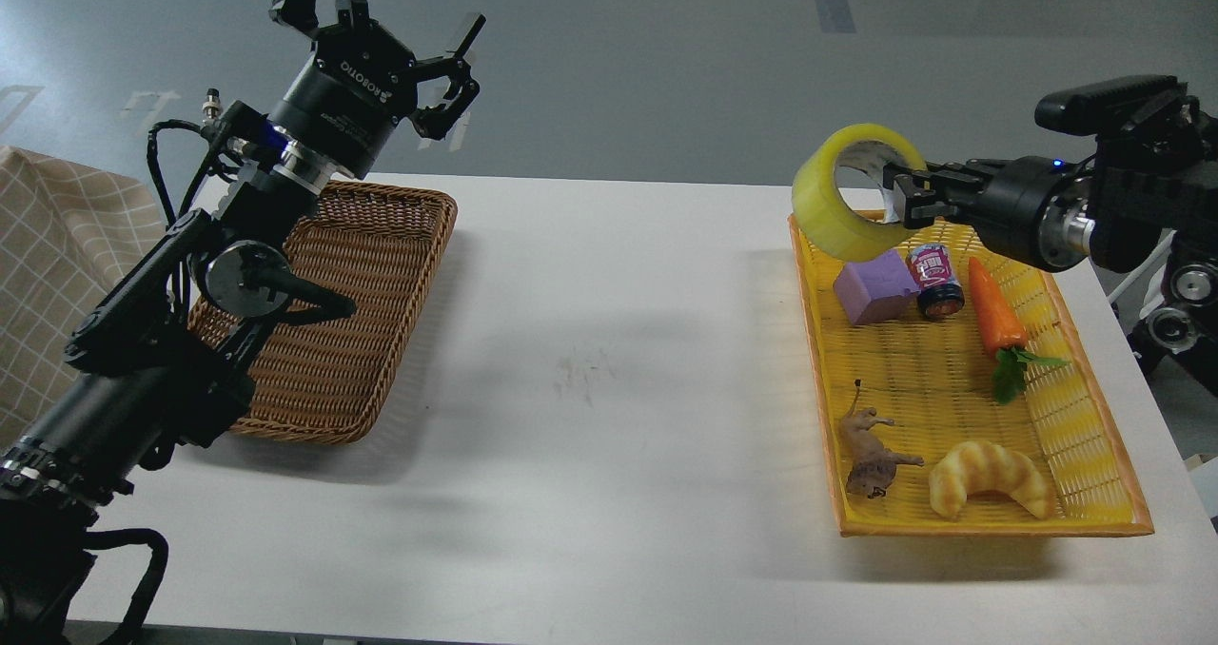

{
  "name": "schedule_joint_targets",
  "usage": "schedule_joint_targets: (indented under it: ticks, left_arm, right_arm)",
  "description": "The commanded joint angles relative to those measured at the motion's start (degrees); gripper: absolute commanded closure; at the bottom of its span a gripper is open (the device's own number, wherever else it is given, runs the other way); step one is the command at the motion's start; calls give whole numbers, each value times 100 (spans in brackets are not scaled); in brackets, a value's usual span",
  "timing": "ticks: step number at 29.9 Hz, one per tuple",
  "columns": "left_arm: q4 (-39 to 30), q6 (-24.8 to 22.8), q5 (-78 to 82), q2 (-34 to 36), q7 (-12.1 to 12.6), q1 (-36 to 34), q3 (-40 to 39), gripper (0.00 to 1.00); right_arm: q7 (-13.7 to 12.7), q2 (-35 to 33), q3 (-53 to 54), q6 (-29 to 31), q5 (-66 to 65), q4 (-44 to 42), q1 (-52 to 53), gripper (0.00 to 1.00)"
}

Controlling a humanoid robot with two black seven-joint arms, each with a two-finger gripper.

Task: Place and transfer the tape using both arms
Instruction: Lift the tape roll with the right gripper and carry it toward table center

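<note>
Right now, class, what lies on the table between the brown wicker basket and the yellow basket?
Nothing: in the head view the white table is bare between the brown wicker basket and the yellow basket, save faint scuff marks.

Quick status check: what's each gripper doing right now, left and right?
Left gripper: open, empty, raised above the brown wicker basket.
Right gripper: closed on the tape, held above the yellow basket.
</note>
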Motion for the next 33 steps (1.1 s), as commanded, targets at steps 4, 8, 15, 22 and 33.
schedule_joint_targets:
  ticks: [4,8,15,22,33]
  left_arm:
    - [-3,0,0,-8,0,-43,1,2]
    - [-3,0,0,-8,0,-52,1,2]
    - [-3,0,0,-17,-9,-52,-8,2]
    - [-3,0,0,-35,-18,-52,-17,2]
    - [-3,0,0,-61,-18,-104,-17,2]
  right_arm:
    - [-20,643,-457,0,-33,-401,388,100]
    - [-20,1116,-712,0,-42,-821,564,100]
    - [-46,1908,-922,0,-147,-1341,590,100]
    - [-46,2558,-1160,0,-218,-1850,652,100]
    - [-46,3235,-1380,0,-367,-2448,678,100]
